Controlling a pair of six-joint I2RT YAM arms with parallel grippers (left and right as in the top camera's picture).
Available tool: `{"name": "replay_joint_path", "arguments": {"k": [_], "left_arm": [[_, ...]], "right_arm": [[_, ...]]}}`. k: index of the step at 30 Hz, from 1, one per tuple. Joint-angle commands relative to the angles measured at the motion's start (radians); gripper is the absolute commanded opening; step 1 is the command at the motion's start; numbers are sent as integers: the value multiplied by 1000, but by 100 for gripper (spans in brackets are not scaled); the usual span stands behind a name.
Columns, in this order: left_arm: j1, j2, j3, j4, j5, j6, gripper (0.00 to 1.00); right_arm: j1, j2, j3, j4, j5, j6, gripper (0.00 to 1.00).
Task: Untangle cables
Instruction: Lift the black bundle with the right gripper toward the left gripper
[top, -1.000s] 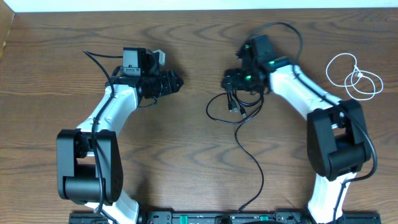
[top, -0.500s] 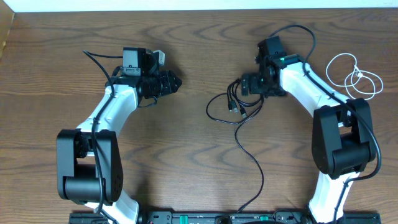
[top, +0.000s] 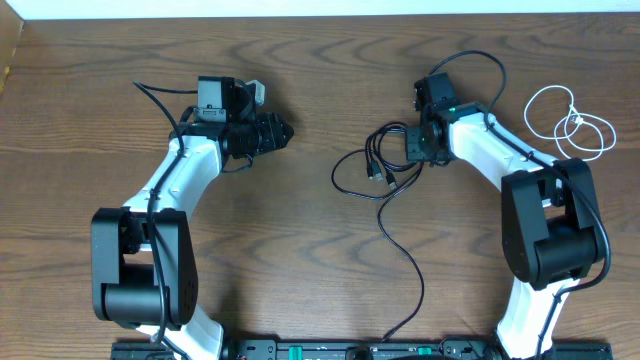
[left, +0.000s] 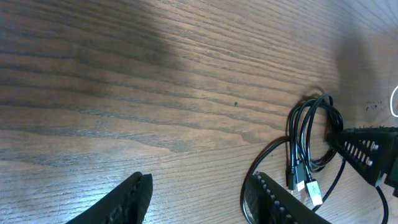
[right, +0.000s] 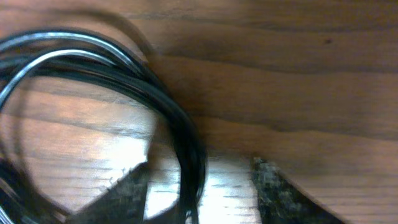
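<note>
Since white cable (top: 574, 122) lies well apart from black cable (top: 372, 160), separation looks done; its loops need straightening; right gripper (right: 199, 180) straddles them, jaws parted; left gripper (left: 199, 186) gapes empty.

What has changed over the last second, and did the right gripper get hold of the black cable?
The right gripper slid to the right in the overhead view, off the middle of the black cable to its right-hand loop. Its fingers now straddle that loop with a gap showing, so there is no firm grip yet. The bundle itself barely shifted. The left gripper, open, and the white cable stayed put.
</note>
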Motion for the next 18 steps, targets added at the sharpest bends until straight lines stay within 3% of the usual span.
{"name": "replay_joint_path", "arguments": {"k": [1, 4, 11, 18], "left_arm": [[2, 10, 0, -2, -7, 2, 53], [2, 10, 0, -2, -8, 3, 54], [3, 10, 0, -1, 22, 108, 53], [5, 10, 1, 29, 356, 321, 53]], "right_arm": [[5, -15, -33, 10, -1, -9, 29], [5, -15, -32, 16, -23, -9, 1], [-18, -36, -16, 88, -346, -98, 1], [-97, -76, 4, 163, -835, -171, 1]]}}
